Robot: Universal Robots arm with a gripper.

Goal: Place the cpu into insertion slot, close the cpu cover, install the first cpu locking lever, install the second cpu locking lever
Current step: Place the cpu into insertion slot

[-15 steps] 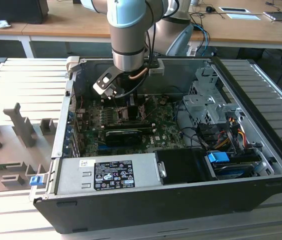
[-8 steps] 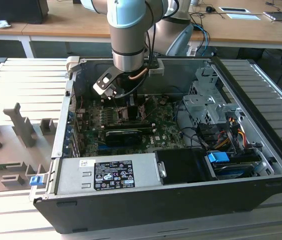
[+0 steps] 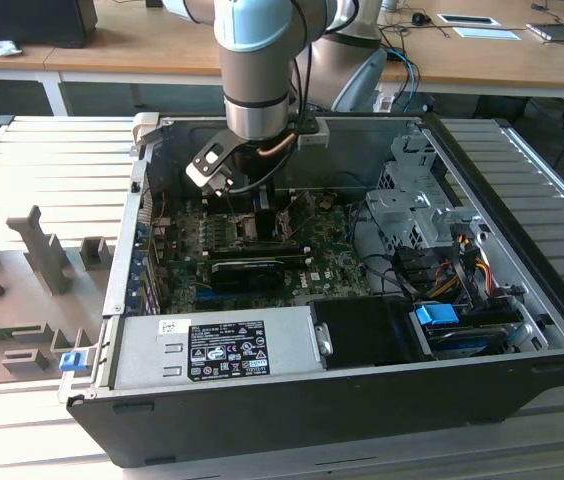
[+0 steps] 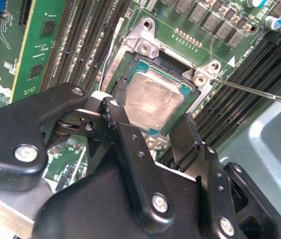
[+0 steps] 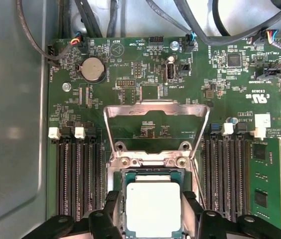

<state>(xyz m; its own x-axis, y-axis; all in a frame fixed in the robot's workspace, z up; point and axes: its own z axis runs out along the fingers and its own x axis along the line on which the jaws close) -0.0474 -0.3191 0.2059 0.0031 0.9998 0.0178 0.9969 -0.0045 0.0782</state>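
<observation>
The cpu (image 5: 153,209) (image 4: 153,99), a pale silver square chip, sits in the socket on the green motherboard (image 5: 145,74). My gripper (image 5: 153,211) (image 4: 150,119) straddles it, one black finger beside each opposite edge, open around the chip. The cpu cover (image 5: 155,107), a thin metal frame with a large window, is swung open and lies back from its hinge past the socket. A thin wire locking lever (image 4: 255,92) (image 5: 199,174) sticks out unlatched beside the socket. In the exterior view the arm reaches down into the open computer case (image 3: 522,330), with my gripper (image 3: 262,220) low over the board.
Black memory slots (image 5: 75,174) (image 5: 225,174) run along both sides of the socket. A black card (image 3: 247,270) crosses the board. The power supply (image 3: 212,350) lies at the case's near edge, drive cages and cables (image 3: 432,240) at the exterior view's right.
</observation>
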